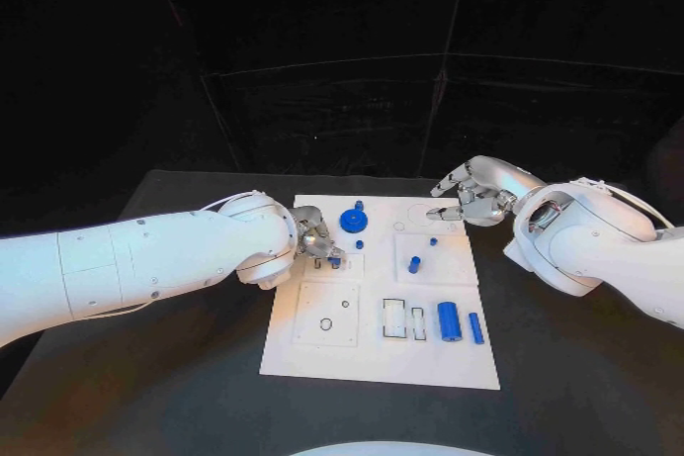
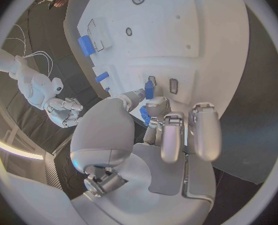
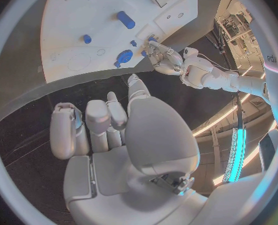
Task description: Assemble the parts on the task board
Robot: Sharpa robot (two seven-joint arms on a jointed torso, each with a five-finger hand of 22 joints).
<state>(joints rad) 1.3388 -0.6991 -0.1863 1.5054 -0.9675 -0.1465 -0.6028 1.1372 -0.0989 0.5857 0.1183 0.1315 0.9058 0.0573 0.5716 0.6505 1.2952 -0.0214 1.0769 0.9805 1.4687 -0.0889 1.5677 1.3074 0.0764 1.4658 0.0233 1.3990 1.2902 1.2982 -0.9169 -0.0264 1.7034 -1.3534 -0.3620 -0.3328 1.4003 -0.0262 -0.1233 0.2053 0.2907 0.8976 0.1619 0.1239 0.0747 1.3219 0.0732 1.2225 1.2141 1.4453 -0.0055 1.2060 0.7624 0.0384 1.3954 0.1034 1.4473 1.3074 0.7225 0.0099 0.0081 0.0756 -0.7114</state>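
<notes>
The white task board (image 1: 428, 362) lies mid-table. My left hand (image 1: 315, 240) hangs over its left side and pinches a small blue peg (image 2: 149, 90) between thumb and a finger, just above two small rectangular slots (image 2: 173, 85). The same peg (image 1: 334, 262) pokes out below the fingers in the head view. My right hand (image 1: 470, 201) hovers over the board's far right corner with its fingers loosely apart and nothing in them (image 3: 114, 130). A blue gear (image 1: 354, 220) stands near the far edge. A thick blue cylinder (image 1: 449, 320) and a thin one (image 1: 476, 327) lie near right.
Small blue pegs stand on the board (image 1: 415, 264), (image 1: 433, 241), (image 1: 360, 244). Two rectangular recesses (image 1: 395, 318) sit beside the cylinders and a ring-shaped hole (image 1: 326, 324) lies in the near left panel. Black table (image 1: 157, 397) surrounds the board.
</notes>
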